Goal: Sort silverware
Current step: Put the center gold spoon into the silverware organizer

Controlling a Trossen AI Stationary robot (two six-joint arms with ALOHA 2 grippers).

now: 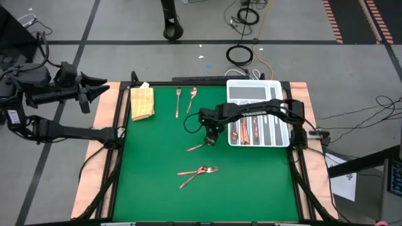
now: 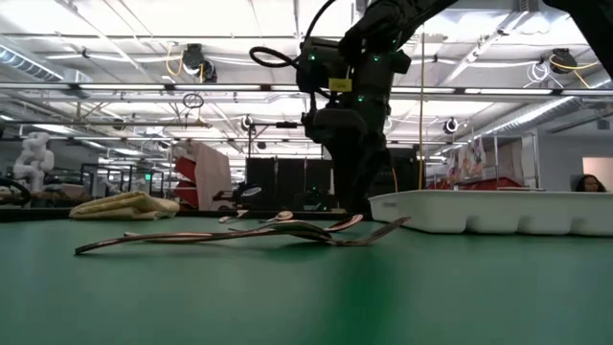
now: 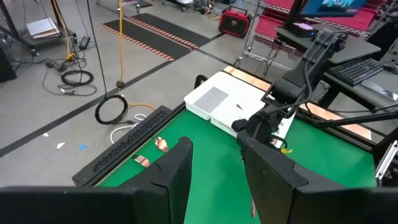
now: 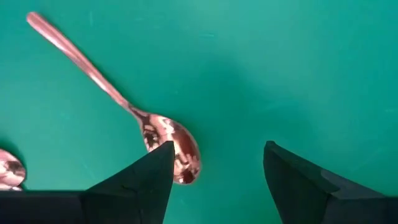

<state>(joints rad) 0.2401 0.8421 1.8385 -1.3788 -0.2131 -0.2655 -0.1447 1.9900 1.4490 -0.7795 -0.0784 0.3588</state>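
Silverware is scattered across the green mat (image 1: 157,188): a spoon (image 4: 166,140) right under the right gripper (image 4: 217,168), a small tangle of pieces (image 1: 198,172) nearer the front edge, a fork (image 1: 178,100) and another spoon (image 1: 191,97) up by the folded tan cloth (image 1: 142,102), and several pieces already lying in the white tray (image 1: 279,141) at the mat's right side. The right gripper hangs low over the mat just left of the tray, fingers spread wide, nothing between them. From its wrist camera the spoon's bowl sits beside one fingertip rather than centred in the gap, with the handle angling away.

That offset is the worry. Close from here and one finger could land on the bowl's rim and flick the spoon sideways, or pinch only the edge so it slips out on the lift. The spoon lies flat on the mat, so the fingertips would have to get right down to the surface; come in too high and they will close on air.

Over on the left, the left gripper (image 1: 94,88) waits off the table's edge, fingers parted and empty. The tangle at the front looks tricky too: grab one piece and its neighbour may drag along.
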